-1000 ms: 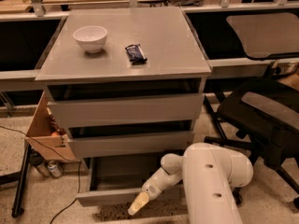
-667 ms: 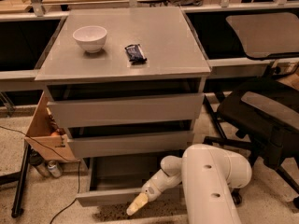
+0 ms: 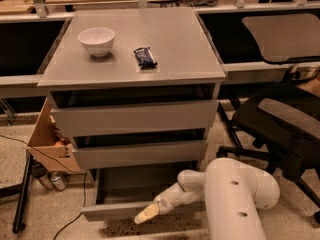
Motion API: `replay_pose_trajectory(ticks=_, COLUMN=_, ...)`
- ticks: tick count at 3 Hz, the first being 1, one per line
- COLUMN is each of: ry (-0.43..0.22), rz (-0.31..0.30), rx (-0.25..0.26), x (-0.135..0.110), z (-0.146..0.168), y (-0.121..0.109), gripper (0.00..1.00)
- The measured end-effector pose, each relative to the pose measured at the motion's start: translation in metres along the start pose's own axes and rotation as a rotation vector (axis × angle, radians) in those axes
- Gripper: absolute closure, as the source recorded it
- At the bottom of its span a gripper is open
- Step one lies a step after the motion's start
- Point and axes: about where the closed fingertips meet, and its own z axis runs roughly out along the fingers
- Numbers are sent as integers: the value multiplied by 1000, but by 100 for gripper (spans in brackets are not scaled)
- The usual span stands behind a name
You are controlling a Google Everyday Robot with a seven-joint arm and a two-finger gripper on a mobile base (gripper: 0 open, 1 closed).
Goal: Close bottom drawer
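Barely any change from a second ago. Keeps the gripper (image 3: 146, 214) low at the front panel of the bottom drawer (image 3: 110, 212), touching or just beside it; cannot tell whether spread or pressed together. Leaves the drawer pulled well out beneath the two taller ones, grey inside exposed, so likely only beginning the push. Seemingly nothing inside to block the slide. Left on the floor, a cardboard box (image 3: 47, 140) and cans (image 3: 58, 180); right, an office chair (image 3: 280, 119); up top, a bowl (image 3: 96, 40) and snack bar (image 3: 145, 57), all clear of the path.
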Motion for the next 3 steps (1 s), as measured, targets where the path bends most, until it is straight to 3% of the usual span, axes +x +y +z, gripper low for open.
replay_pose_trajectory(ticks=3, ry=-222, rz=118, rx=20, x=-37, z=-20, y=-7, gripper=0)
